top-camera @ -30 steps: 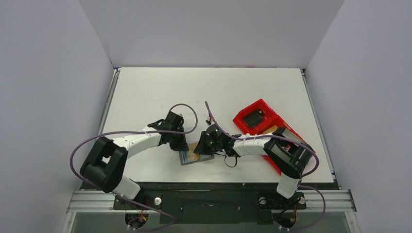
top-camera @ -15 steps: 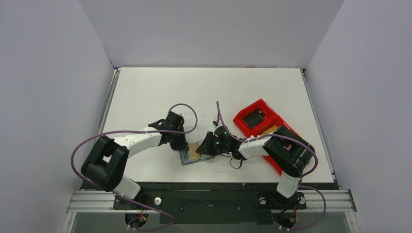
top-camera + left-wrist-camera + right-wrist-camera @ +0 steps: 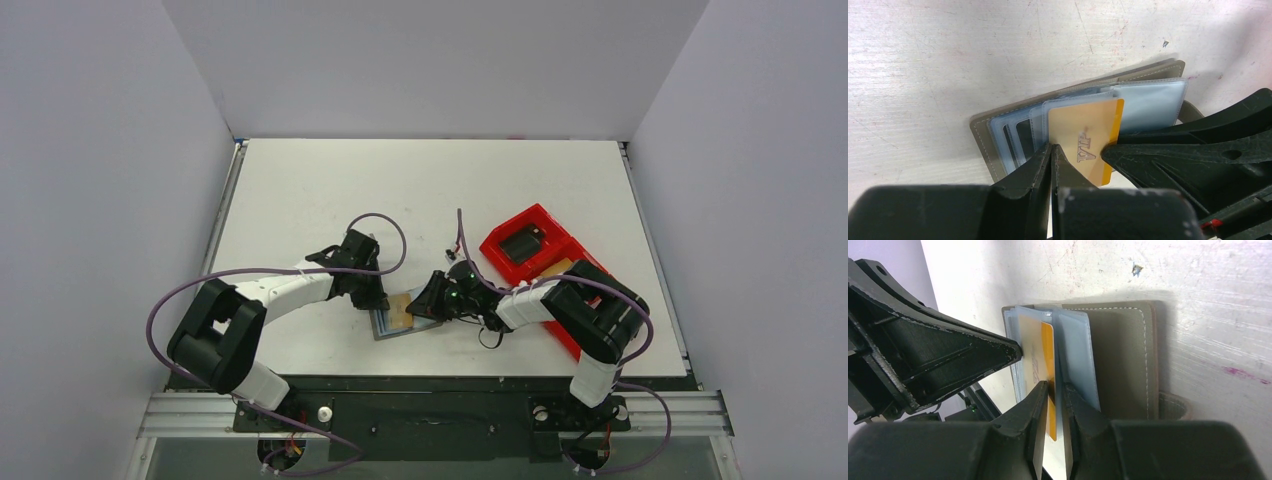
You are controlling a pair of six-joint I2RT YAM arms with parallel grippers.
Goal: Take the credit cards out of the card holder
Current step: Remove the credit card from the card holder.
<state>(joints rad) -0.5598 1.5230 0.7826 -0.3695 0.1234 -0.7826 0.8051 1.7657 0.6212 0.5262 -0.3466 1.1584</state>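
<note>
The grey card holder (image 3: 393, 327) lies open on the table between both arms, its blue-grey pockets (image 3: 1018, 130) facing up. One tan credit card (image 3: 1083, 125) with an orange edge and "VIP" print sticks partly out of a pocket. My right gripper (image 3: 1054, 387) is shut on that card's orange edge (image 3: 1047, 350), with a clear sleeve also between its fingers. The left gripper (image 3: 1054, 149) is shut, its tips at the card's other edge. From above, the left gripper (image 3: 378, 300) and right gripper (image 3: 420, 300) meet over the holder.
A long red tray (image 3: 508, 226) stands right of the holder, with a black block (image 3: 522, 243) and a tan flat piece (image 3: 556, 267) in it. The holder's tab (image 3: 1175, 407) points toward my right wrist. The table's near edge runs just below the holder.
The right wrist has shifted a little to the right while staying at the card. The left arm has kept its place on the holder.
</note>
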